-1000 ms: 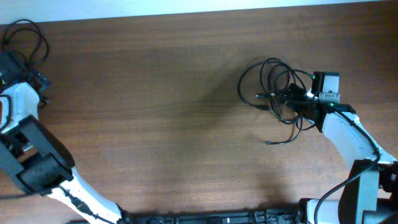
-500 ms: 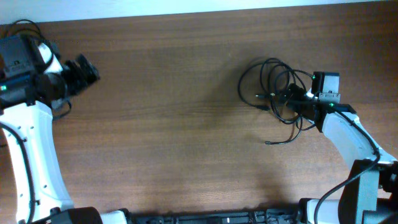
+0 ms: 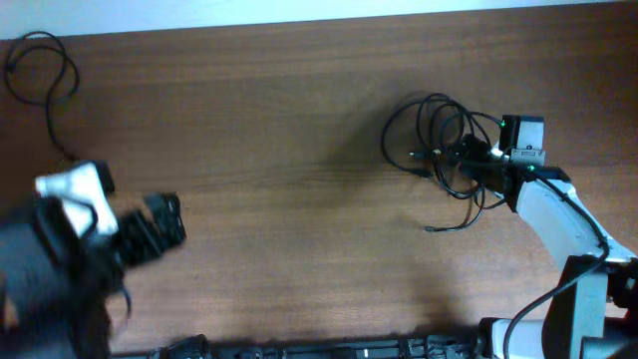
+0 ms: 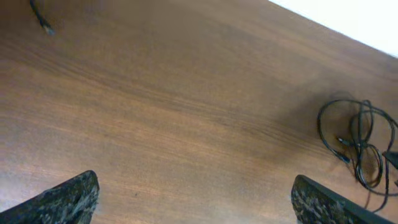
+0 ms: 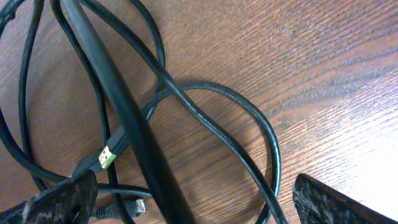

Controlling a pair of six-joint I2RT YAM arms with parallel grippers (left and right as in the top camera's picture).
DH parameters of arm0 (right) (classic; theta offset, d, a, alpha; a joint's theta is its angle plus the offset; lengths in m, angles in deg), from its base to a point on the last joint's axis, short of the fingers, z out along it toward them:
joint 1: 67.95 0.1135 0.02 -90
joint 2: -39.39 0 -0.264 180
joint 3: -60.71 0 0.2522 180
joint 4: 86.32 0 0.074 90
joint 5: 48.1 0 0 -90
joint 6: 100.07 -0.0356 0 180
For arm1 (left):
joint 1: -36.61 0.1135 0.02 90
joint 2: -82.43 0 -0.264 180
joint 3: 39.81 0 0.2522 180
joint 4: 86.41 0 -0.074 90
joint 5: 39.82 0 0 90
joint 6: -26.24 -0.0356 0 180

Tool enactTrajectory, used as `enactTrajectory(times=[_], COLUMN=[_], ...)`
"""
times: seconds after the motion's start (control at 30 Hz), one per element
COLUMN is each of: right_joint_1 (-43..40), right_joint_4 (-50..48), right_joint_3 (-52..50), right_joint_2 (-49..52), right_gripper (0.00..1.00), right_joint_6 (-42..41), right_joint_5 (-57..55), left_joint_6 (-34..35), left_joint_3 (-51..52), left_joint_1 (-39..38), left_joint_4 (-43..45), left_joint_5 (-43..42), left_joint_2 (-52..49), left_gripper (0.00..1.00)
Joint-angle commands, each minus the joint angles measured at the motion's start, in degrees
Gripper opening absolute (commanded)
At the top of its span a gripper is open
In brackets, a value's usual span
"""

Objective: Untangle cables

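The tangled cables (image 3: 439, 140) are straddled by the wide-open right gripper (image 3: 467, 162) near the table's (image 3: 279, 150) right edge, while the open left gripper (image 3: 150, 229) is blurred, well apart.

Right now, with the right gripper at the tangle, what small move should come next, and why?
Probably ease the right gripper down and close on one strand of the tangled cables. Its jaws stand open directly over the loops, holding nothing, while the left gripper hangs open over the table far from them.

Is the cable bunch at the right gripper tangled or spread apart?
Tangled: the cables overlap in one bunch of crossing loops at the right gripper.
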Motion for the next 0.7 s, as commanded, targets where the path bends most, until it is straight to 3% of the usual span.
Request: enactTrajectory(times=[0.0, 0.13, 0.27, 0.67], right_joint_1=[-0.2, -0.2, -0.2, -0.2], right_joint_4=[-0.02, -0.02, -0.02, -2.56], right_joint_3=[-0.55, -0.55, -0.55, -0.55], right_joint_2=[0.11, 0.11, 0.11, 0.11], right_gripper=[0.99, 0.99, 0.99, 0.99], right_joint_6=[0.35, 0.35, 0.35, 0.35], right_joint_5=[-0.46, -0.46, -0.46, -0.46], left_joint_6=[-1.38, -1.38, -1.4, -1.4], left_joint_3=[4.35, 4.44, 4.55, 4.76], left_joint_1=[-0.11, -0.11, -0.11, -0.11], left_joint_4=[-0.17, -3.98, -10.54, -10.91], left_joint_5=[1.97, 8.81, 8.9, 8.85], left_joint_2=[13.49, 24.41, 24.96, 24.96], left_gripper=[0.99, 0.99, 0.99, 0.99])
